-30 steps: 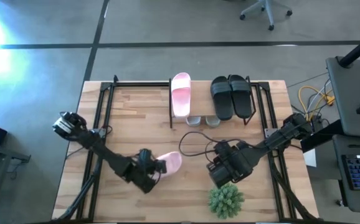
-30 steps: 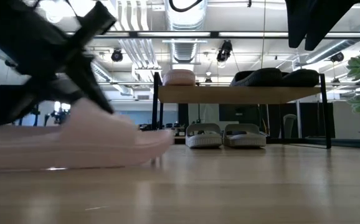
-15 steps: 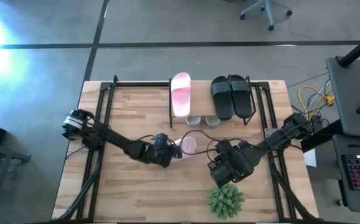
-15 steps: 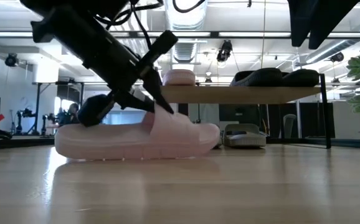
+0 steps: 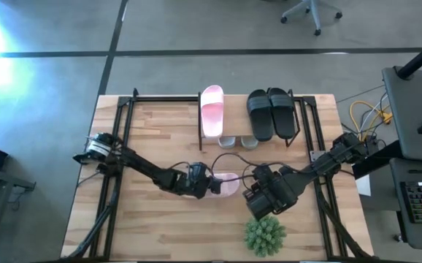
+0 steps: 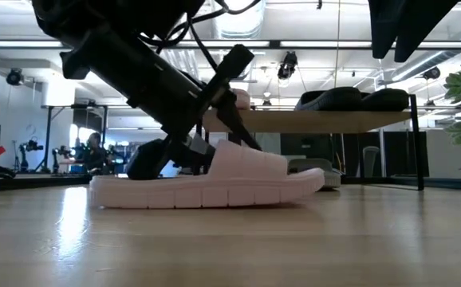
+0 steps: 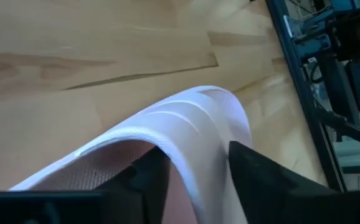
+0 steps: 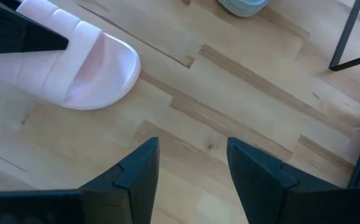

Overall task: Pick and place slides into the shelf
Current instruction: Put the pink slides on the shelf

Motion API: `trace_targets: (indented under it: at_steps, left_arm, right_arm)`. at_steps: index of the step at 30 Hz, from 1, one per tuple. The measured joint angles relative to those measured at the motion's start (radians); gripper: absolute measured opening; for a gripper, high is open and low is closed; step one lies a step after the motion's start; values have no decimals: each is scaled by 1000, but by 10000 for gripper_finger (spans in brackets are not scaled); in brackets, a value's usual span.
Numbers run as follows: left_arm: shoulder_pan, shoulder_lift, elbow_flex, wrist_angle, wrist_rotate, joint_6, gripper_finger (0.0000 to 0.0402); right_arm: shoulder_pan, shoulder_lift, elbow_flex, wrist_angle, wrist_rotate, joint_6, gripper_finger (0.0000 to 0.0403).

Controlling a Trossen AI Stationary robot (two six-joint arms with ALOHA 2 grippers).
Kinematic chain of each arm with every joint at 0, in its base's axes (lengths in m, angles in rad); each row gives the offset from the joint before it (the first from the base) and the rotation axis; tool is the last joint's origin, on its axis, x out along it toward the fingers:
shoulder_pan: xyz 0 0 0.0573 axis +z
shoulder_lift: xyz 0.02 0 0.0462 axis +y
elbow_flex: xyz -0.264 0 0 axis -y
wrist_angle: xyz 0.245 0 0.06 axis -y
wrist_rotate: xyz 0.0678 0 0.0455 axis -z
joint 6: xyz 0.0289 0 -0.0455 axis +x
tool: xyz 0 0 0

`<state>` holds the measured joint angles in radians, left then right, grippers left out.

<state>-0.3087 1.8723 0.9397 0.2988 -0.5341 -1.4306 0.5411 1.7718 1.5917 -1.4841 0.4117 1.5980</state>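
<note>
Wooden tabletop (image 5: 152, 131) in an open workshop, grey floor on all sides, office chair (image 5: 311, 11) off the top edge.

**State**
- Left gripper (image 5: 209, 184) at frame centre, set at the strap of the loose pink slide (image 5: 229, 184). Not clamped: jaws opening.
- Loose pink slide flat on its sole on the tabletop, below the shelf (image 6: 310, 121) in the high view, not yet shelved.
- Right gripper (image 5: 255, 197) just right of that slide, jaws spread and empty, near the green plant (image 5: 264, 234).
- On the shelf top: the second pink slide (image 5: 212, 109) at the left end, the black pair (image 5: 272, 113) at the right. Grey-white pair (image 5: 239, 142) on the table beneath.

**Likely faults**
- Snagged strap on withdrawal: slide dragged or flipped.
- Contact between the two arms, both crowded around one slide.
- Cable loop (image 5: 225, 164) lying between slide and shelf: possible catch during a lift.
- Loose hold: slide dropped short, onto the grey-white pair.

**Clearances**
- Free shelf slot between the shelved pink slide and the black pair; narrow, so align toe-first.
- Wide bare wood at left and lower left for retreat.
- Lower right blocked by plant and right arm.
</note>
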Motion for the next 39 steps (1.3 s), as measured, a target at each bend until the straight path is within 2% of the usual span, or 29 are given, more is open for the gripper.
trace_targets:
  at_steps: [3,5,9,13,18,21,25,30,35,39]
  left_arm:
    - [5,-11,-9,-1,7,32,172]
    - [9,-28,-11,-7,31,110,183]
    - [11,-83,-10,-10,96,291,189]
    - [11,-146,-9,-109,115,340,189]
    - [5,-241,-9,-371,117,347,189]
    - [4,-296,-10,-557,100,405,189]
    - [4,-349,-18,-762,-18,440,189]
    - [50,-362,-97,-755,-11,521,174]
    - [92,-355,-153,-746,-2,461,143]
    - [98,-359,-162,-735,-35,454,122]
  right_arm:
    - [2,0,0,2,-11,15,180]
    - [2,0,0,3,-26,17,180]
    - [3,0,0,21,-45,-8,180]
    - [5,0,0,82,-45,-44,180]
    - [4,0,0,142,-45,-61,180]
    - [3,0,-1,154,-45,-61,180]
    - [3,0,-1,206,-45,-63,180]
    - [1,0,-1,287,-42,-65,180]
    - [0,0,-1,340,-18,-62,180]
    - [-1,0,-2,393,-20,-65,180]
